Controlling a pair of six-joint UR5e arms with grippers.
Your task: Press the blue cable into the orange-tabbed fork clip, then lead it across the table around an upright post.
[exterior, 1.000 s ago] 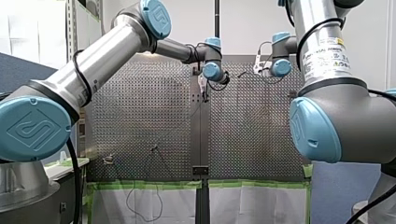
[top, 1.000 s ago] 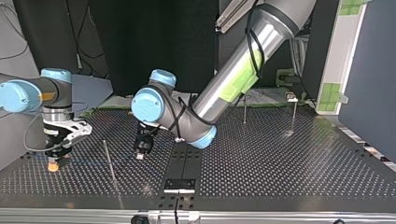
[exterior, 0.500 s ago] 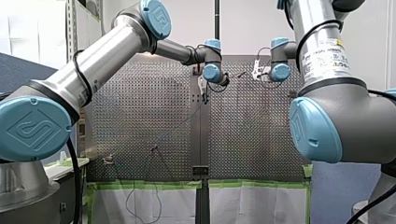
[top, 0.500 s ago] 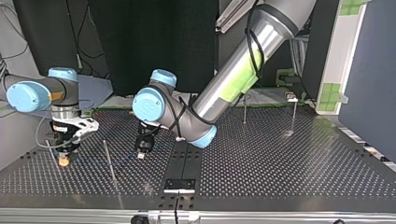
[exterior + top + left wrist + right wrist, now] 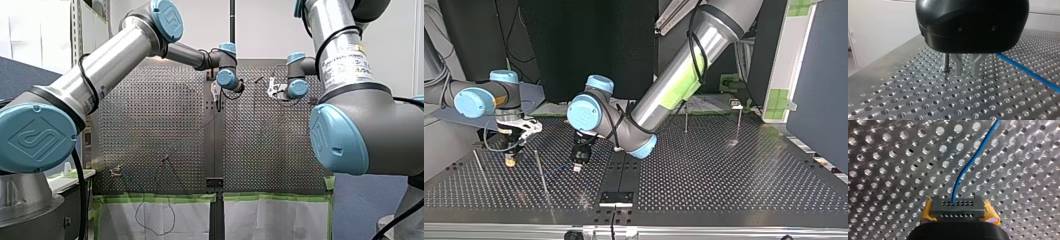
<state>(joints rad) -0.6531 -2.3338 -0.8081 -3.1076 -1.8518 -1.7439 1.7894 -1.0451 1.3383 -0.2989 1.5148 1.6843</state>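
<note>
- Fingers on my right gripper (image 5: 510, 161) pinch a grey block on the blue cable (image 5: 955, 188) between yellow pads, low over the counter (image 5: 724, 175) at the top view's left.
- My left gripper (image 5: 967, 71) has its fingers apart, holding nothing, just beside a post (image 5: 945, 62). The cable runs past, apart from them.
- I count two arms, one cable and four thin posts (image 5: 686, 120): two near the grippers, two near the counter's far edge.
- Perforated metal counter, dark strip (image 5: 624, 170) down its middle, black curtain (image 5: 589, 40) behind.

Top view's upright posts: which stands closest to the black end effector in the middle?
The thin post just to the view's left of my left end effector; the other posts stand farther away.
</note>
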